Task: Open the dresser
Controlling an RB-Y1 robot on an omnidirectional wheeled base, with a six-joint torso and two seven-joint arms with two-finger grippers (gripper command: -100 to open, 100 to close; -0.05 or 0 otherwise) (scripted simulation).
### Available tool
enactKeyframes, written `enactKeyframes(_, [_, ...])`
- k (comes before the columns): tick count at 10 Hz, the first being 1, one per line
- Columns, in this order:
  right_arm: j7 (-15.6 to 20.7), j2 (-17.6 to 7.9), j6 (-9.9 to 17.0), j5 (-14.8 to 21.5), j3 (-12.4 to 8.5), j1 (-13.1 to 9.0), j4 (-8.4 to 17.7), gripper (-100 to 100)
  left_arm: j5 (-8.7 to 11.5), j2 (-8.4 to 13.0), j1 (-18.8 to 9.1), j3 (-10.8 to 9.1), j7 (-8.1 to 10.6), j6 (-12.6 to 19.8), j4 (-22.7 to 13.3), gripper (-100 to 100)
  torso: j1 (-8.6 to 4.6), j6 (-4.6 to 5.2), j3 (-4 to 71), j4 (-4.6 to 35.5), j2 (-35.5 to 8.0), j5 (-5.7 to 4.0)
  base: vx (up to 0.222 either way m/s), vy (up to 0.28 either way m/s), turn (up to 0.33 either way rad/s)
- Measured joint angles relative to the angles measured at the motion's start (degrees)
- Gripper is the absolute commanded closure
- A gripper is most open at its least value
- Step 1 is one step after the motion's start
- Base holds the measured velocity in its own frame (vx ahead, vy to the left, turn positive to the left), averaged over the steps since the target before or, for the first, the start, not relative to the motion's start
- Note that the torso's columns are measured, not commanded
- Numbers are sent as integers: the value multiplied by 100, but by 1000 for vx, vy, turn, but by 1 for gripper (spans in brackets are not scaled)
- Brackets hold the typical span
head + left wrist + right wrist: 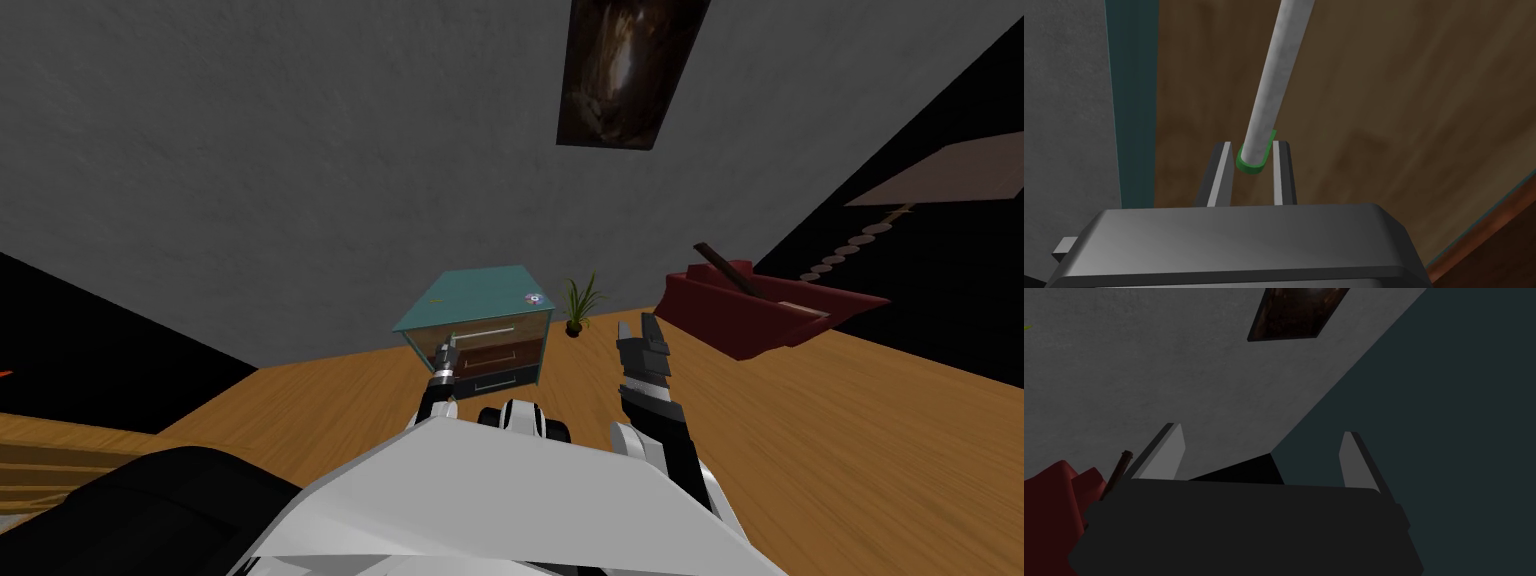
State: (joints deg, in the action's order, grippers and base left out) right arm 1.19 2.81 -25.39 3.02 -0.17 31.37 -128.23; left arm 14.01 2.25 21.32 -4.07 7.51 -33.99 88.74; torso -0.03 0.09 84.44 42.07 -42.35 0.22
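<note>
From the head view, the teal dresser (480, 325) stood against the far wall, with the left gripper (447, 352) at its top drawer. In the left wrist view, that gripper was clamped on the grey bar handle (1276, 75), probably ready to pull. In the right wrist view, the right gripper (1261, 432) was spread apart and idle.

Teal dresser (478, 298), brown wood-grain drawer fronts. Pale grey handle (1274, 75), green ring (1249, 167) at its end between left claw (1253, 146) fingers. Orange-brown wood floor (850, 450). Dark red furniture (740, 310) right of right claw (637, 322).
</note>
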Motion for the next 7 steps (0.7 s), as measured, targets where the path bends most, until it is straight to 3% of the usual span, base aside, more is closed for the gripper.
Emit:
enactKeyframes(2, [0,-1,0,0,0,1,0,0,-3,19,-33,8,19,-32,-93,100,14,0,28,7,38,-10,-73,-34,11])
enactKeyframes(6, [0,0,0,0,0,0,0,0,10,54,93,35,20,206,159,100,7,-1,26,19,33,-22,-142,-48,5])
enactKeyframes(7, [0,0,0,0,0,0,0,0,6,70,-72,-32,2,172,6,100,8,-5,24,18,24,-22,-131,-14,-15])
